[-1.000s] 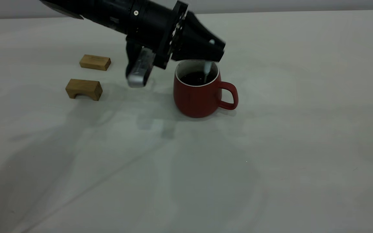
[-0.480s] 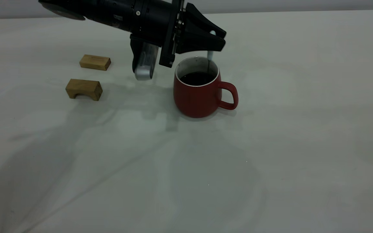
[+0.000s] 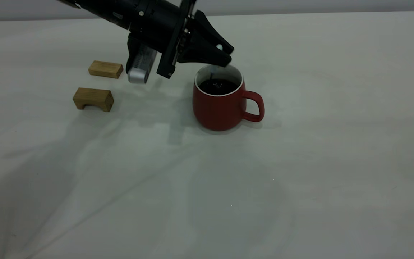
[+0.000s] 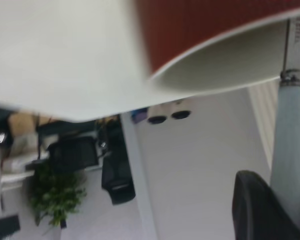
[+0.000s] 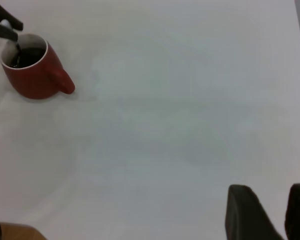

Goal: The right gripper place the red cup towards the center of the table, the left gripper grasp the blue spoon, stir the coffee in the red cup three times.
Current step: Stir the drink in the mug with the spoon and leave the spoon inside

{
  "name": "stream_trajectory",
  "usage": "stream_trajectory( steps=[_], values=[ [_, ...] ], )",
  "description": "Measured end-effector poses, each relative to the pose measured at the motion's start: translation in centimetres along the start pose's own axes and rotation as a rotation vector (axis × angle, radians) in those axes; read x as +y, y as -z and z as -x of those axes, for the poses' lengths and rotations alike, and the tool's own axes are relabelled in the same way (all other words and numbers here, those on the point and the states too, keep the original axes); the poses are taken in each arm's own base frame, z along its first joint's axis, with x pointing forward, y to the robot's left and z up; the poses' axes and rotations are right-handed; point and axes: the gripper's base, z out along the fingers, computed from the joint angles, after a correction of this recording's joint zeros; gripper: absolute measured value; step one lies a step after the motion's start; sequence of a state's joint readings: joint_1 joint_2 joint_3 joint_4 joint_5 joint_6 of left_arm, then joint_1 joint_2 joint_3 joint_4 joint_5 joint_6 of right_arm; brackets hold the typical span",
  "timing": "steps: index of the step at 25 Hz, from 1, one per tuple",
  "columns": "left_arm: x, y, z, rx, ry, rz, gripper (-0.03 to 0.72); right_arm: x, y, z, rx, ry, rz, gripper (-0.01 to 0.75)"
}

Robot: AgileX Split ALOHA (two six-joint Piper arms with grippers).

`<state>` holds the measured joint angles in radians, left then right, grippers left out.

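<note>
left hand (image 3: 225,54): clamping the spoon (image 4: 290,150), hovering just over the cup (image 3: 218,104) rim
spoon axis: pointing steeply down into the coffee (image 3: 217,86)
right hand (image 5: 270,212): sitting well apart, fingers parted

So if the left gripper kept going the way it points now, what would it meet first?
Probably the red cup: the left gripper, shut on the spoon, angles down at the cup's far rim, with the spoon's end already in the coffee. Depth is unclear.

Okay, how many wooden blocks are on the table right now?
2. A flat block lies toward the far left of the table, and an arched block sits just in front of it. Both lie left of the red cup.
</note>
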<state>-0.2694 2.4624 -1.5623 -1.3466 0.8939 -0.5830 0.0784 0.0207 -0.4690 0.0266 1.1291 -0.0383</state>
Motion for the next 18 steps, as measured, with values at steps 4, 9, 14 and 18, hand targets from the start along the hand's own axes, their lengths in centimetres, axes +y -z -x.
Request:
stream_trajectory(
  steps=[4, 9, 14, 18],
  values=[
    [-0.1, -0.6, 0.1, 0.04, -0.002, -0.046, 0.159, 0.0, 0.0, 0.0, 0.0, 0.0, 0.0, 0.237],
    [0.3, -1.6, -0.3, 0.102, 0.066, -0.026, 0.159, 0.0, 0.0, 0.0, 0.0, 0.0, 0.0, 0.237],
    [0.6, -1.8, -0.5, 0.111, 0.129, 0.006, 0.159, 0.0, 0.0, 0.0, 0.0, 0.0, 0.0, 0.237],
    [0.7, -1.8, -0.4, 0.102, 0.128, 0.023, 0.243, 0.0, 0.0, 0.0, 0.0, 0.0, 0.0, 0.237]
  ],
)
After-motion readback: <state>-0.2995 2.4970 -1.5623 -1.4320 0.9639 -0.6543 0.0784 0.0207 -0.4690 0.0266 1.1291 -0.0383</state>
